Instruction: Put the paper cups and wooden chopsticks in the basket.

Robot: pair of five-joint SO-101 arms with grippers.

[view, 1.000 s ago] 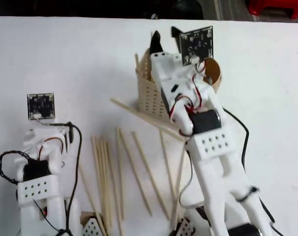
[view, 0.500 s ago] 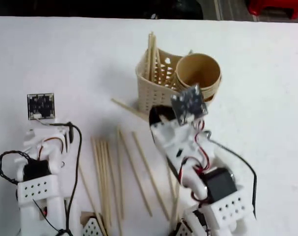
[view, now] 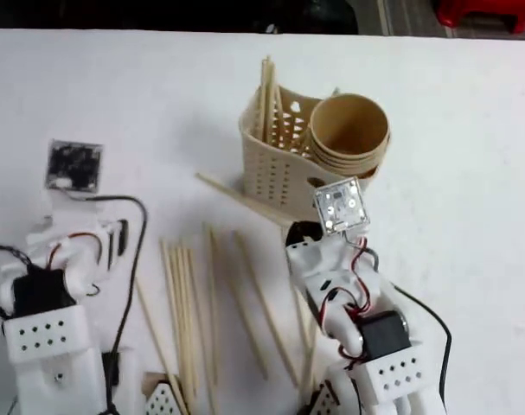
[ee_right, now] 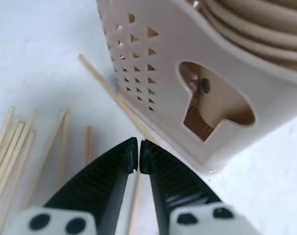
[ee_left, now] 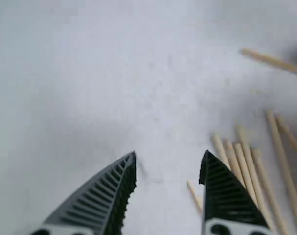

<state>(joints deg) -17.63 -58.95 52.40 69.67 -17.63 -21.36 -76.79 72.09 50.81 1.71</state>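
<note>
A cream perforated basket (view: 275, 169) stands at the table's middle back, with stacked paper cups (view: 352, 131) and upright wooden chopsticks (view: 267, 91) inside it. Several more chopsticks (view: 186, 303) lie loose on the table in front, and one (view: 232, 194) rests at the basket's foot. My right gripper (view: 302, 234) hovers just in front of the basket (ee_right: 153, 63), shut and empty (ee_right: 139, 147), over that chopstick (ee_right: 102, 81). The left arm (view: 59, 277) sits at the near left. Its gripper (ee_left: 169, 157) is open above bare table, beside the ends of loose chopsticks (ee_left: 246, 166).
The white table (view: 141, 104) stretches free to the left and behind the basket. A red object (view: 487, 13) sits beyond the far edge. Two perforated white pieces (view: 163, 399) lie at the near edge between the arms.
My right arm has pulled back from over the basket toward the near edge, and its gripper has shut. The left arm has shifted slightly, its camera tipping farther away.
</note>
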